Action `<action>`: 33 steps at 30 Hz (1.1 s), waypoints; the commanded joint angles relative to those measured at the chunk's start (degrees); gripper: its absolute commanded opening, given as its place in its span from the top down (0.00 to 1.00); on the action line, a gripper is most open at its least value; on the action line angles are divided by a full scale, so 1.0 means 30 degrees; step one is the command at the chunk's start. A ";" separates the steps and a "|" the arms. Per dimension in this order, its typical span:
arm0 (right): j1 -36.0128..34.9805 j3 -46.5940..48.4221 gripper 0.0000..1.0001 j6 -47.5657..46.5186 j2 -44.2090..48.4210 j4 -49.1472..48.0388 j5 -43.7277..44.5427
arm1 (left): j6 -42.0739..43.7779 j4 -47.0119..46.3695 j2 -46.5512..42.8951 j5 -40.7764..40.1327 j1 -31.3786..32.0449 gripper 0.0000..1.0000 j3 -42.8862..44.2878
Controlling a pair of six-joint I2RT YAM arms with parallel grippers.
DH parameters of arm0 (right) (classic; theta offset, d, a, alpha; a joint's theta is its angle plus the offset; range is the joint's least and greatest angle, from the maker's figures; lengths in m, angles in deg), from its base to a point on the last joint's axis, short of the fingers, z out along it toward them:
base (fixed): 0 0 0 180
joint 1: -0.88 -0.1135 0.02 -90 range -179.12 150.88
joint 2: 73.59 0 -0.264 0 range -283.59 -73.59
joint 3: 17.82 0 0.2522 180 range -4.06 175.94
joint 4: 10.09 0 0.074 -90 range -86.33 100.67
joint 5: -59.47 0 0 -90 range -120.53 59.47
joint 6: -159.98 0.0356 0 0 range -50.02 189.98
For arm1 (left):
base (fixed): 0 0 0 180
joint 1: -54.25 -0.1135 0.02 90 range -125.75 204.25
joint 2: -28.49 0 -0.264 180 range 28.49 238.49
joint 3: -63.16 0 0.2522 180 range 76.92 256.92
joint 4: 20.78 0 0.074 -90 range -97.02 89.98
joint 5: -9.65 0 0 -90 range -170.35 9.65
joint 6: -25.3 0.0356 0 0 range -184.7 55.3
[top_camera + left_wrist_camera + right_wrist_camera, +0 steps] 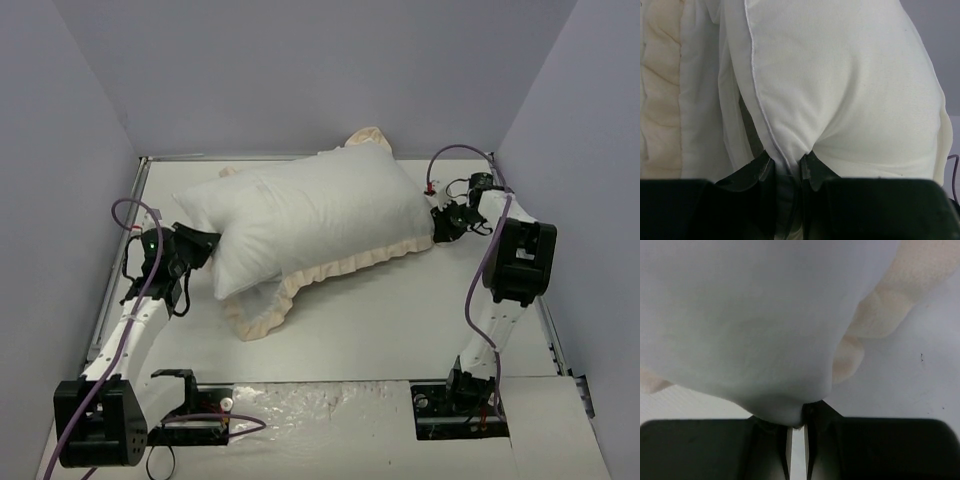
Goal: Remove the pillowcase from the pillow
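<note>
The plump white pillow (250, 215) lies slantwise across the table, its left end sticking out of the pillowcase (340, 268), whose cream frill shows along the near edge and at the far corner. My left gripper (210, 243) is shut on the pillow's left end; the left wrist view shows the jaws (787, 162) pinching seamed white pillow fabric (850, 90), with the frilled cover (660, 90) to the left. My right gripper (438, 222) is at the cover's right end. In the right wrist view its jaws (802, 412) are nearly closed on the white cover fabric (740, 315), frill (890, 300) beside it.
The white table (400, 320) is boxed in by grey walls on three sides, with metal rails along its left and right edges. The right arm's elbow (520, 255) stands near the right rail. Both arm bases sit at the near edge with a glossy sheet (330, 410) between them.
</note>
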 commanded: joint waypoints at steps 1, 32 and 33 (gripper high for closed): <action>0.0198 -0.0182 1.00 0.0558 0.0146 0.0221 -0.0247 | 0.0187 -0.0126 -0.1252 -0.0291 -0.0729 0.98 0.1316; 0.5184 -0.1567 0.34 -0.2084 0.7619 0.6256 -0.4027 | 0.1738 0.5792 -0.4565 0.4574 -0.5742 0.31 0.2339; 0.4744 -0.0518 0.34 -0.0948 0.7590 0.6197 -0.4027 | 0.2002 0.6172 -0.4419 0.4398 -0.5654 0.15 0.2546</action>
